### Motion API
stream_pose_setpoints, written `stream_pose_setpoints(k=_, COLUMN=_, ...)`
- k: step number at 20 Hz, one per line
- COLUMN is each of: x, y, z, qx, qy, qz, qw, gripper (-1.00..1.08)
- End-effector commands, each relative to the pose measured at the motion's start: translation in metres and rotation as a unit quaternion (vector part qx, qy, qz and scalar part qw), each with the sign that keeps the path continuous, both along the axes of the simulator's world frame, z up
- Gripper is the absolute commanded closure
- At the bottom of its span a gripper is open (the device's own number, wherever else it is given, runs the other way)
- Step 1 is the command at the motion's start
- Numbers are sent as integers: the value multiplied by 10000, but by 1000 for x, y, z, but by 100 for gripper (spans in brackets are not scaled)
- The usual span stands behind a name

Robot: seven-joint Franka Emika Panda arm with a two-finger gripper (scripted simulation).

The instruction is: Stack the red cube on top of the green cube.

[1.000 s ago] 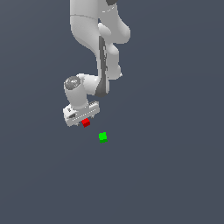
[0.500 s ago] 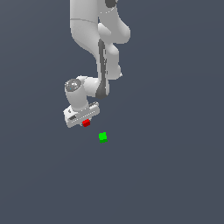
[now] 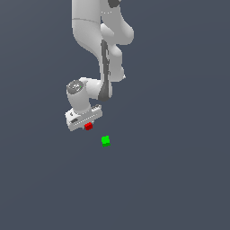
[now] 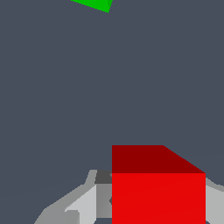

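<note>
The red cube (image 3: 88,126) sits right under the white gripper (image 3: 87,124), between its fingers. In the wrist view the red cube (image 4: 158,188) fills the space between the two grey fingers (image 4: 83,203), which lie against its sides, so the gripper (image 4: 158,210) is shut on it. The green cube (image 3: 105,140) lies on the floor a short way toward the exterior view's right and nearer the camera, apart from the gripper. Only one corner of the green cube (image 4: 94,4) shows in the wrist view. I cannot tell whether the red cube is off the floor.
The plain dark grey floor (image 3: 170,179) spreads all around. The white arm (image 3: 101,40) rises behind the gripper.
</note>
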State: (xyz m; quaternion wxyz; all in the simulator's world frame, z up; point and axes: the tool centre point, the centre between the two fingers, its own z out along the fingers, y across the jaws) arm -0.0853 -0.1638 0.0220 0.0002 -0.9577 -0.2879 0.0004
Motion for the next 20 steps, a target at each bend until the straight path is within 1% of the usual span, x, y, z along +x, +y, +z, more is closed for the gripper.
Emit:
stream_pose_setpoints(k=1, x=0, y=0, z=5, qx=-2, qy=-6, qz=0, qw=10000, gripper=108)
stream_pose_setpoints(k=6, x=0, y=0, z=25, qx=-2, qy=-6, qz=0, qw=10000, gripper=108)
stream_pose_setpoints(k=14, x=-1, y=0, z=75, qx=-2, qy=-6, qz=0, qw=10000, gripper=108)
stream_pose_setpoints(k=20, x=0, y=0, z=93, qx=-1, qy=-4, qz=2, qw=10000, gripper=108)
